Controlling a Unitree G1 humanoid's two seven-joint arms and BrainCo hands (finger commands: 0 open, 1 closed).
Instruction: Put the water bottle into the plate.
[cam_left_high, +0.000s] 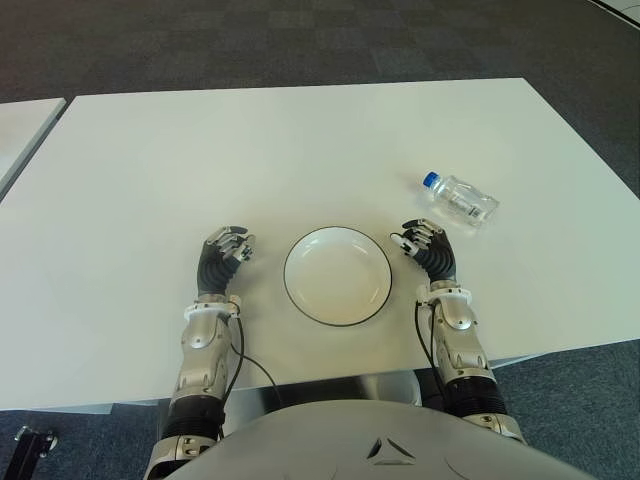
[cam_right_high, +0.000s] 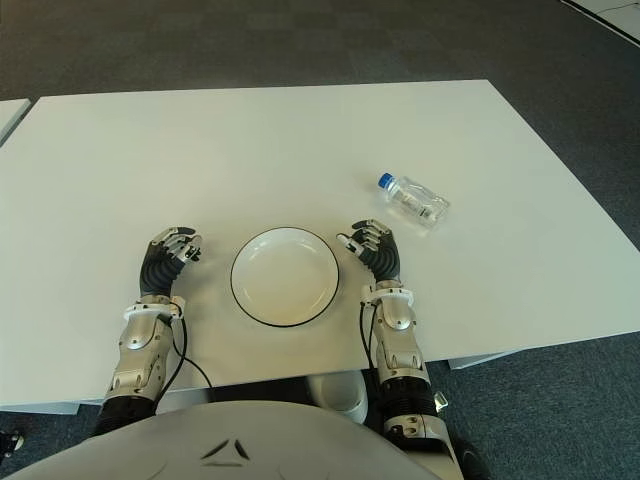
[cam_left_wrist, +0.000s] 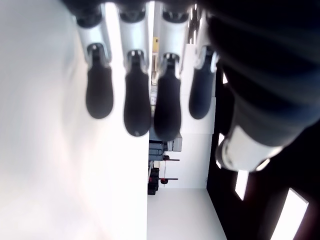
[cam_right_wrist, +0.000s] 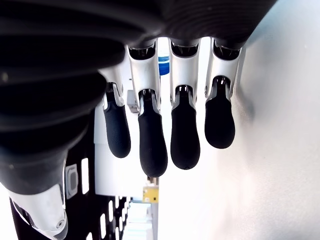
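Lying on its side on the white tabletop (cam_left_high: 300, 140): clear plastic water bottle (cam_left_high: 459, 199) with blue cap (cam_left_high: 429, 180), cap pointing toward the robot's left and away from it, label facing up. Sitting well apart from the bottle, nearer the robot and centred before it: round white plate (cam_left_high: 337, 276) with thin dark rim, holding nothing.

Showing just beside the plate on its left side: left hand (cam_left_high: 224, 256), palm turned inward, fingers (cam_left_wrist: 136, 105) hanging loosely curved and parted, gripping nothing. Showing just beside the plate on its right side: right hand (cam_left_high: 428, 248), fingers (cam_right_wrist: 152, 136) likewise relaxed and separated, gripping nothing. Lying beyond the right hand and farther to the right: the bottle, untouched by either hand. Contact between hands and tabletop: cannot tell.

Extending across most of the eye views: the tabletop, plain matte white, rectangular, bare apart from plate and bottle. Standing at the far left with a narrow gap between: corner of a second white table (cam_left_high: 22, 125). Surrounding both tables: dark grey carpet (cam_left_high: 300, 45) laid in square tiles. Running from the left forearm over the near table edge: a black cable (cam_left_high: 245, 362).
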